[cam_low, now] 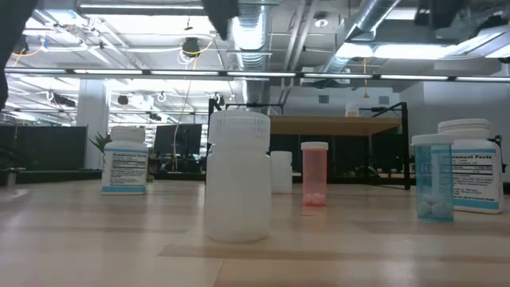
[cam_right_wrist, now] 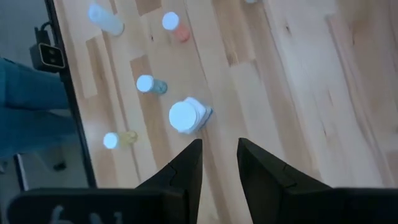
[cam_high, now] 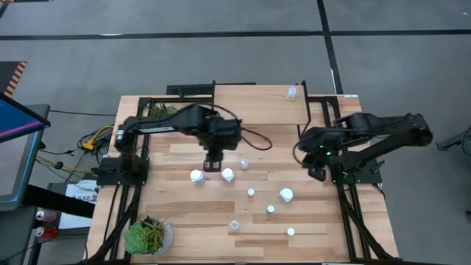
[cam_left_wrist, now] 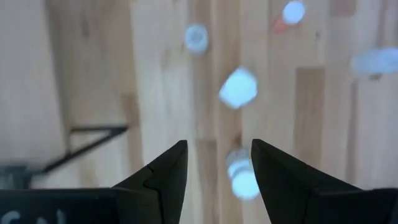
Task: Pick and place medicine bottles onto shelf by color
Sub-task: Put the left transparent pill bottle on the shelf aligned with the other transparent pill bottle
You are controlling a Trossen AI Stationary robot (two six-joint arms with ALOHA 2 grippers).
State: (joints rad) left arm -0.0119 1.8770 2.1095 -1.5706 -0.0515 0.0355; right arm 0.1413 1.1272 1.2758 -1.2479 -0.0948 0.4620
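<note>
Two dark robot arms hang above a plank worktop [cam_high: 184,228] scattered with white-capped medicine bottles. The left tool [cam_high: 212,165] hovers over the middle of the worktop, its two fingers [cam_left_wrist: 165,171] standing apart with nothing between them; in the left wrist view bare wood shows through the gap, a larger white-capped bottle [cam_left_wrist: 238,88] sits by one fingertip, and another lies farther ahead. From above, two of the larger white bottles flank this tool, one [cam_high: 196,176] just to its left and one [cam_high: 227,174] just to its right, with a smaller bottle [cam_high: 244,163] a little farther right. The right tool [cam_high: 316,172] hangs near the worktop's right edge, its fingers [cam_right_wrist: 186,165] likewise apart and empty, and a large white bottle [cam_right_wrist: 186,116] stands just ahead of them, beside a pale-blue bottle [cam_right_wrist: 149,84] and an orange-bodied one [cam_right_wrist: 174,26]. Between the two tools and toward the near edge, more bottles dot the wood, among them a larger white one [cam_high: 285,195]. The shelf [cam_low: 335,124], a light-wood board on thin black legs, stands at the far side of the worktop beyond both tools, with one bottle [cam_high: 291,92] already on it. Two green potted plants sit on the left arm's side, one [cam_high: 147,235] at the near corner and one [cam_high: 160,111] at the far corner.
</note>
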